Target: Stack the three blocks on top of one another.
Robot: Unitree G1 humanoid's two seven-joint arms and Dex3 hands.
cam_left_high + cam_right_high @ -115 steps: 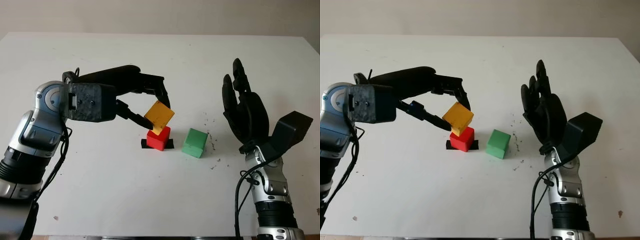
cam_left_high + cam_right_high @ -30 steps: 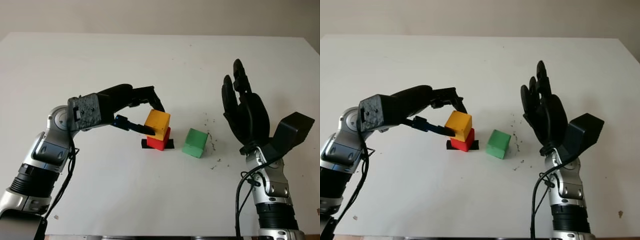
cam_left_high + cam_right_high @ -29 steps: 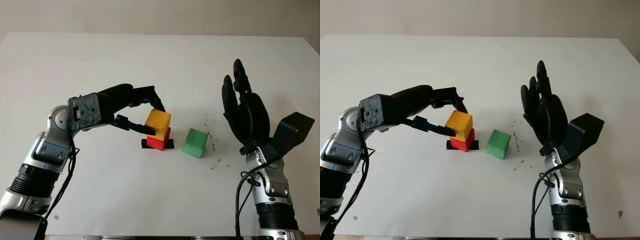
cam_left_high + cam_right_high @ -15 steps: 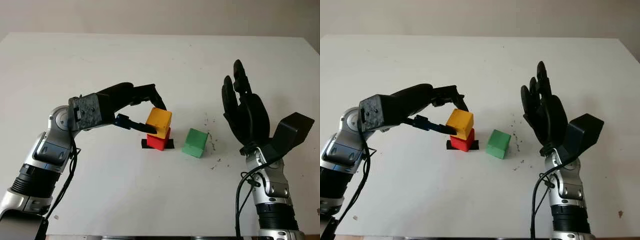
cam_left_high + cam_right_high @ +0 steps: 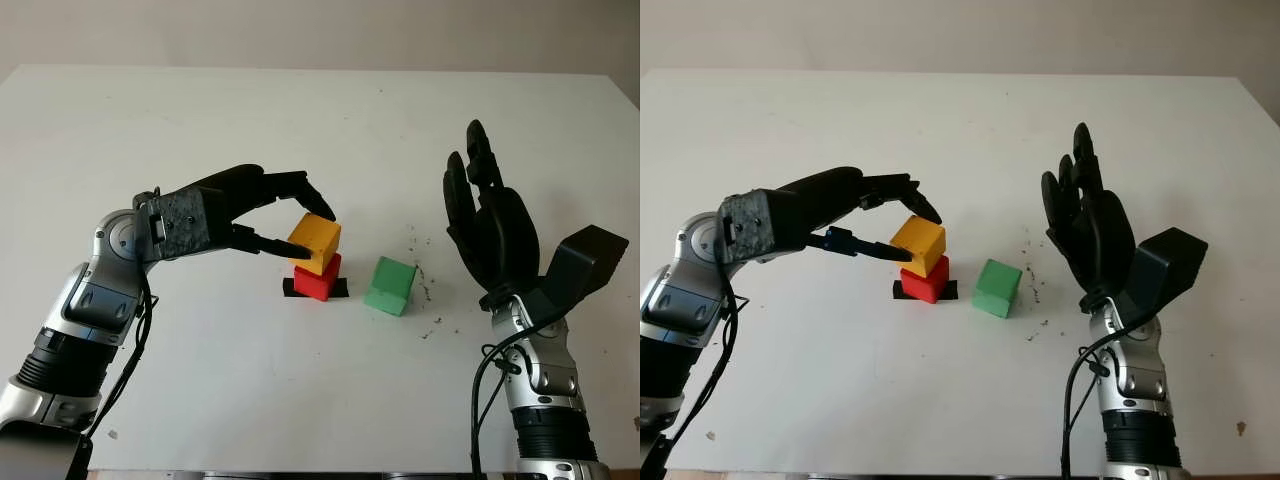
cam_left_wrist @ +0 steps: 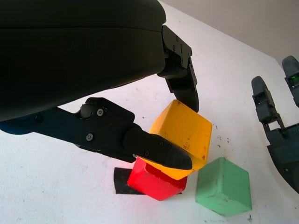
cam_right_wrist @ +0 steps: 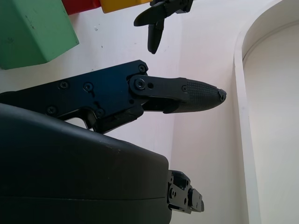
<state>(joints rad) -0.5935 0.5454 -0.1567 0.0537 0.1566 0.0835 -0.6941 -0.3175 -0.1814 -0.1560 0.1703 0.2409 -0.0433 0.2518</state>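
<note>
Atop red block (image 5: 318, 279), yellow block (image 5: 315, 242) now tilts.

white table (image 5: 200, 380), red block (image 5: 317, 279), green block (image 5: 389, 285)

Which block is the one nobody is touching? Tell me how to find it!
Look at the middle of the white table, between the two black robot hands. There a yellow block sits tilted on a red block, pinched by the left hand. Just beside them, toward the open right hand, the green block sits alone on the table, the only green one, with nothing on it.
</note>
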